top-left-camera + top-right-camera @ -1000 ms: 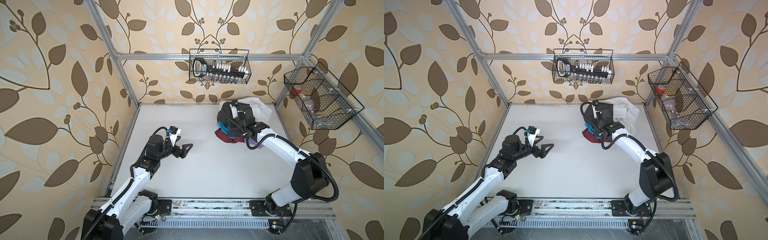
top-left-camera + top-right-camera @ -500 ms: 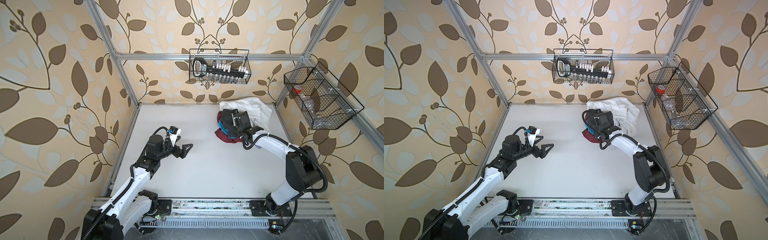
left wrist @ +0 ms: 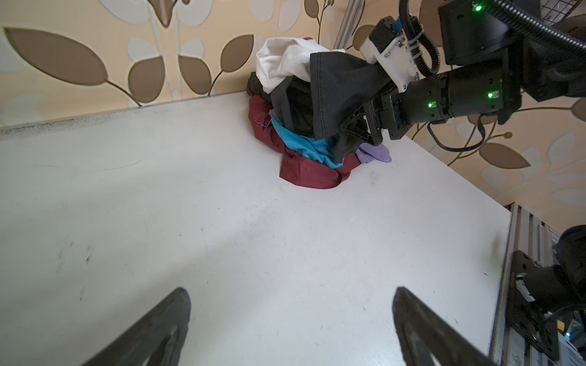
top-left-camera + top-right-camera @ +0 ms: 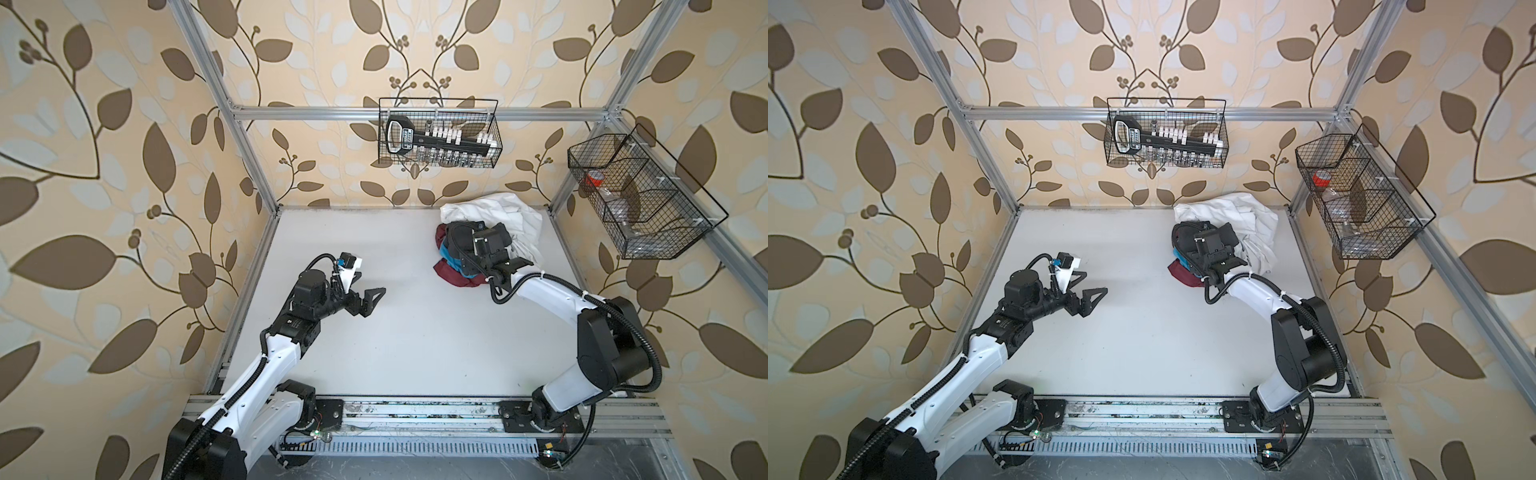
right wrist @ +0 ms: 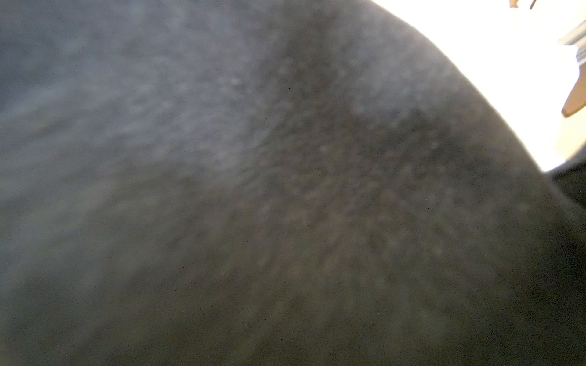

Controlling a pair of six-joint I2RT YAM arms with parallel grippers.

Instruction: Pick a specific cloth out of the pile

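dark cloth draped over the right gripper at the pile

the pile (image 4: 457,266) is sitting at the far right corner of the table (image 4: 395,332), close to the back wall. the cloth (image 3: 342,92), dark charcoal, is lying on top of the heap. a broad flap of it with a stitched hem is hanging over the front of the right gripper (image 3: 350,131). in the right wrist view the same dark cloth (image 5: 253,190) is filling nearly the whole frame, blurred and pressed close to the lens.

the right gripper is reaching into the heap from the near side. the fabric is covering its fingers, so i cannot tell whether they are spread or pinching anything.

under the cloth, a white garment (image 3: 282,63) is bunching up at the back. a blue piece (image 3: 304,145) is showing in the middle and a maroon garment (image 3: 307,174) is spreading along the table at the bottom. a small lilac scrap (image 3: 374,153) is poking out just beside the maroon one.

the left gripper (image 3: 291,291) is hovering over bare table, well apart from the pile. its fingers are standing wide and holding nothing, and they are pointing toward the heap.
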